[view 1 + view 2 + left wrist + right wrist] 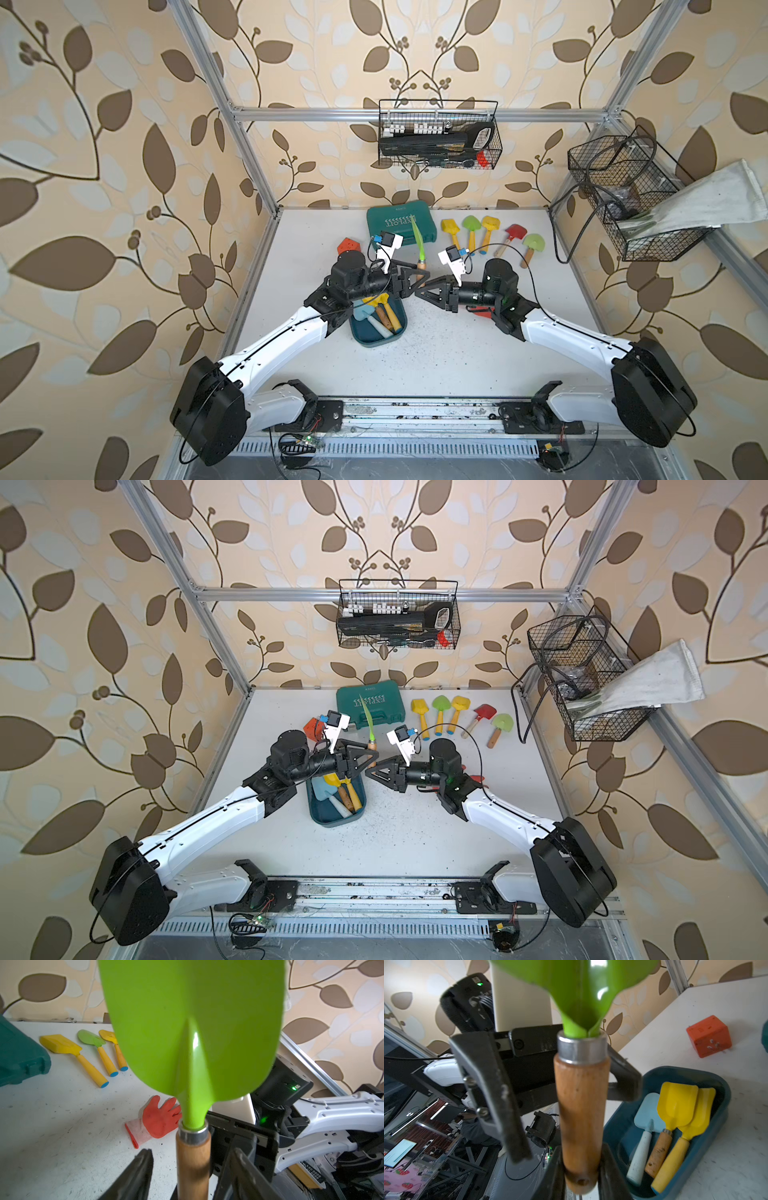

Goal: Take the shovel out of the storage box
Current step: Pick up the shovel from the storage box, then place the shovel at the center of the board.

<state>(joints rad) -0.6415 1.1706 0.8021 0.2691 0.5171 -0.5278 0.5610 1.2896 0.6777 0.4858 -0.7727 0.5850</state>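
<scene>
A green-bladed shovel with a wooden handle stands upright above the table, just behind the storage box. My right gripper is shut on the low end of that handle. My left gripper is open, its fingers standing off the handle on both sides. The storage box, a dark teal tub, lies under the left wrist. It holds a light blue shovel and two yellow ones.
A green hard case lies at the back, with a row of several shovels to its right. A red glove lies under the right arm and an orange block behind the left wrist. Wire baskets hang on the frame.
</scene>
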